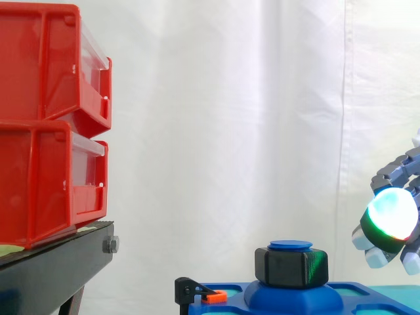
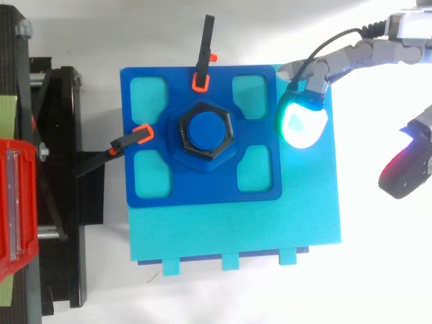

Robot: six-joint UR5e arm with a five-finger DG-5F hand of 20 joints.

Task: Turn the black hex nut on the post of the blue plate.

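The black hex nut (image 2: 204, 137) sits on the blue post (image 2: 206, 129) in the middle of the blue plate (image 2: 202, 192). In the side view the nut (image 1: 291, 266) stands low on the post, whose round cap (image 1: 290, 245) shows just above it. My hand (image 2: 351, 57) comes in from the right and hangs open, holding nothing. One fingertip (image 2: 302, 121) glows cyan-green over the plate's right edge, to the right of the nut and apart from it. A red-glowing fingertip (image 2: 405, 169) hangs farther right, off the plate. In the side view the hand (image 1: 397, 174) hovers right of the nut, slightly above it.
Two black clamps with orange tips (image 2: 202, 61) (image 2: 126, 143) pin the plate at its far and left edges. The plate rests on a cyan base (image 2: 236, 236). Red bins (image 1: 46, 125) stand stacked on a black stand (image 1: 52, 269) at the left.
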